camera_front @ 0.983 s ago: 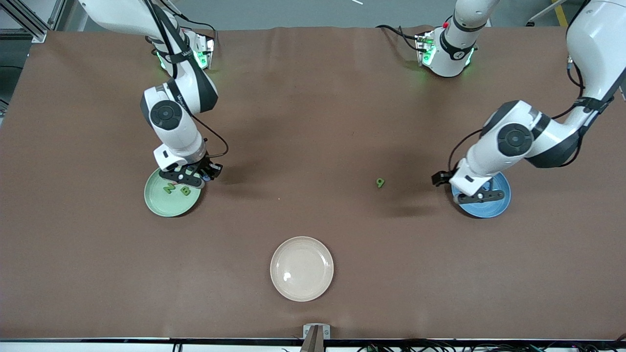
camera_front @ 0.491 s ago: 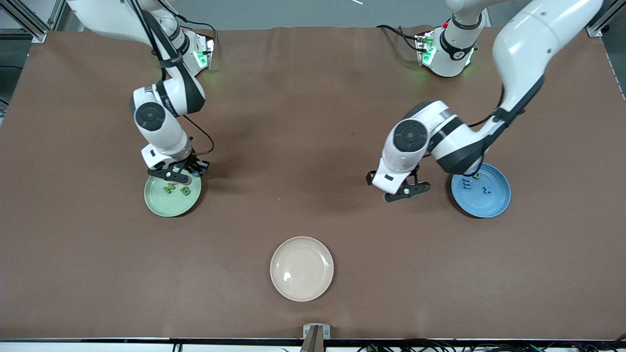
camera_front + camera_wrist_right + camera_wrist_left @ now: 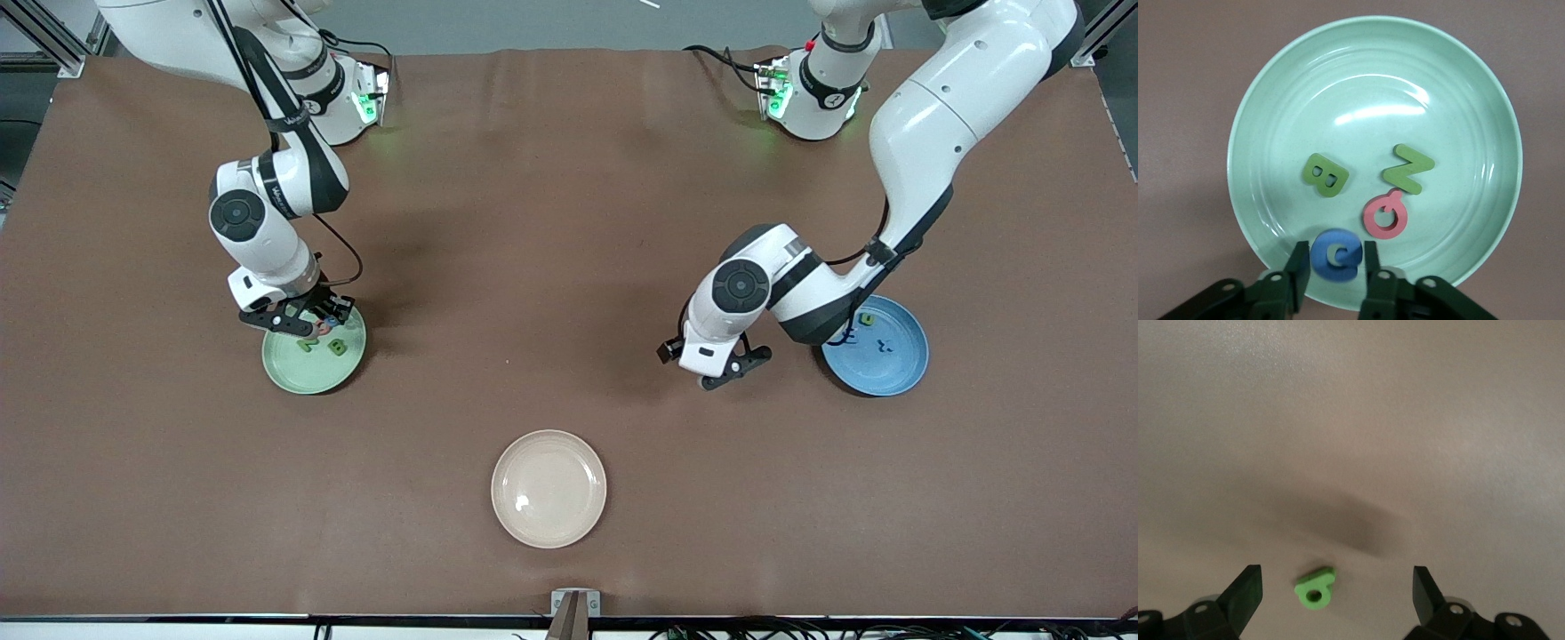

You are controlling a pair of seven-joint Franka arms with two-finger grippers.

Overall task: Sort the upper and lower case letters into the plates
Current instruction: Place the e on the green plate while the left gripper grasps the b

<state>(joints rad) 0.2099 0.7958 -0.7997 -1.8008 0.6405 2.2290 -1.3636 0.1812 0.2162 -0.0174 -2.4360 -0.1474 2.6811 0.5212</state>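
The pale green plate [image 3: 302, 373] holds a green B [image 3: 1325, 175], a green Z [image 3: 1407, 168] and a pink-red Q [image 3: 1385, 213]. My right gripper [image 3: 1335, 248] is low over that plate's rim, opening to let go of the blue G [image 3: 1336, 261]; it also shows in the front view [image 3: 298, 318]. The sky blue plate [image 3: 889, 369] holds a green u [image 3: 867, 318], a blue m [image 3: 849, 336] and a blue x [image 3: 882, 345]. My left gripper [image 3: 1336, 580] is open, low over the bare table, with the small green b [image 3: 1315, 587] lying between its fingers [image 3: 1245, 593]. The front view hides the b under this gripper [image 3: 725, 366].
A cream-beige plate [image 3: 548, 488] with nothing in it lies near the front edge at the table's middle. The brown table mat [image 3: 551, 267] covers the whole table.
My left arm swung from over the blue plate to over the green b and lowered. My right gripper moved with the G from the green plate's edge to farther over it.
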